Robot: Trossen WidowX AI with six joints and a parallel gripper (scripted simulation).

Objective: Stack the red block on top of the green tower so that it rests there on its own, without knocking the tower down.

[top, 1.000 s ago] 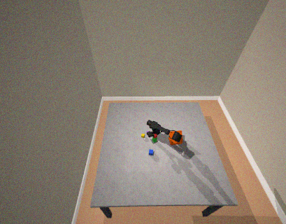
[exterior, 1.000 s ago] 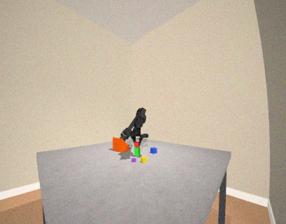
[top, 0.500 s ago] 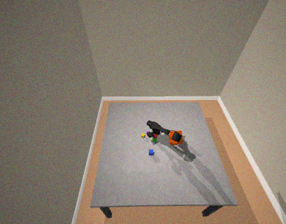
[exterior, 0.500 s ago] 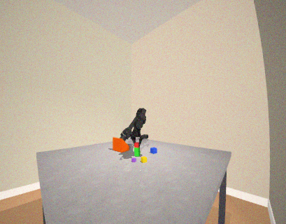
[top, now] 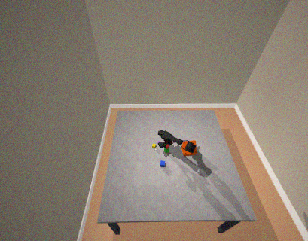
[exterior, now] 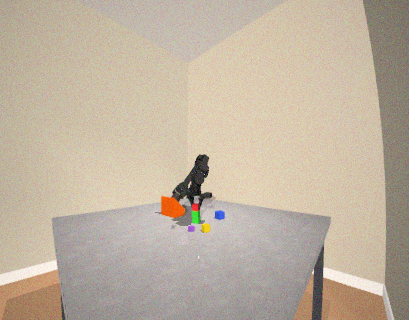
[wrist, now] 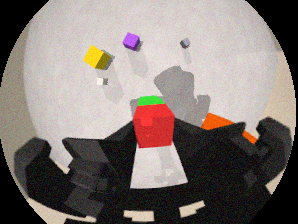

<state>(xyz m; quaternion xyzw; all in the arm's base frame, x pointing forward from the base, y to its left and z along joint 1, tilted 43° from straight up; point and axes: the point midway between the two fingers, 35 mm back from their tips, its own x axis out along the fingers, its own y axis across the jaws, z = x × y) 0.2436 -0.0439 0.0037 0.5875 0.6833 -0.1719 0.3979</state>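
Note:
The red block (top: 167,146) (exterior: 195,206) (wrist: 154,125) is between the fingers of my gripper (wrist: 152,119), which is shut on it. The green tower (top: 166,151) (exterior: 195,217) (wrist: 150,100) stands upright on the table. In the exterior view the red block is in line with the tower, right at its top, with no visible gap. In the wrist view only a strip of green shows beyond the red block, which hides the rest. Whether the two touch cannot be told for sure.
A yellow block (top: 154,145) (exterior: 206,228) (wrist: 94,57) and a purple block (exterior: 191,228) (wrist: 131,41) lie near the tower. A blue block (top: 163,163) (exterior: 219,215) lies farther off. Tiny white (wrist: 101,81) and grey (wrist: 185,43) pieces show too. The orange base (exterior: 171,207) (wrist: 217,121) is beside the tower.

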